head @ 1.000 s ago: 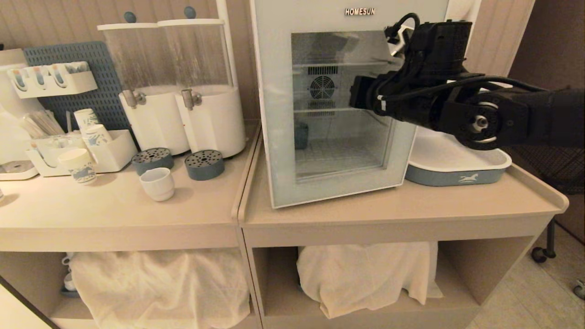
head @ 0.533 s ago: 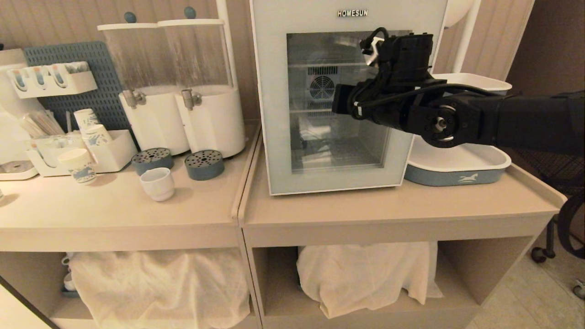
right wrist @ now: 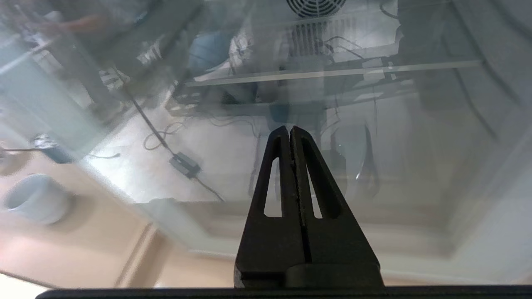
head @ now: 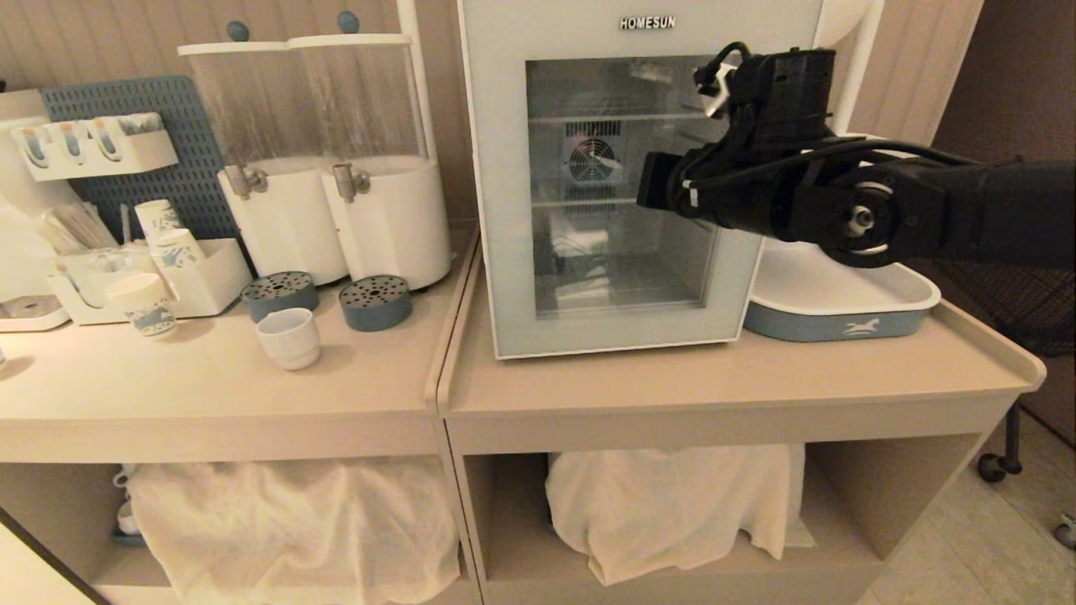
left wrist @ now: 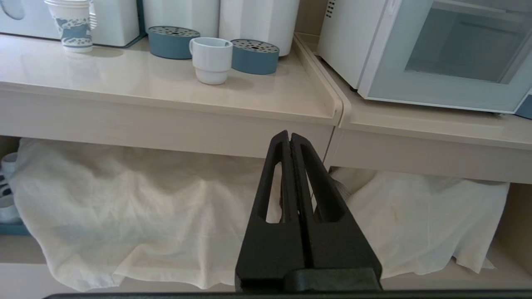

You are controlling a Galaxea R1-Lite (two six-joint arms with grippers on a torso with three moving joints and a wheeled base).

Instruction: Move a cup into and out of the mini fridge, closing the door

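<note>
Door (head: 504, 210) of mini fridge (head: 639, 25) closed flush. Right gripper (right wrist: 289, 132) fingers pressed together, empty, just before the glass pane. Cup (head: 289, 337) on left counter (head: 210, 395), near the dispensers' drip trays (head: 375, 302); left gripper (left wrist: 289, 137) fully closed, empty, low before the counters.

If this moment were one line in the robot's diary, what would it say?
door: closed | cup: on counter, outside mini fridge | right gripper: shut, empty, before door glass | left gripper: shut, parked low
</note>
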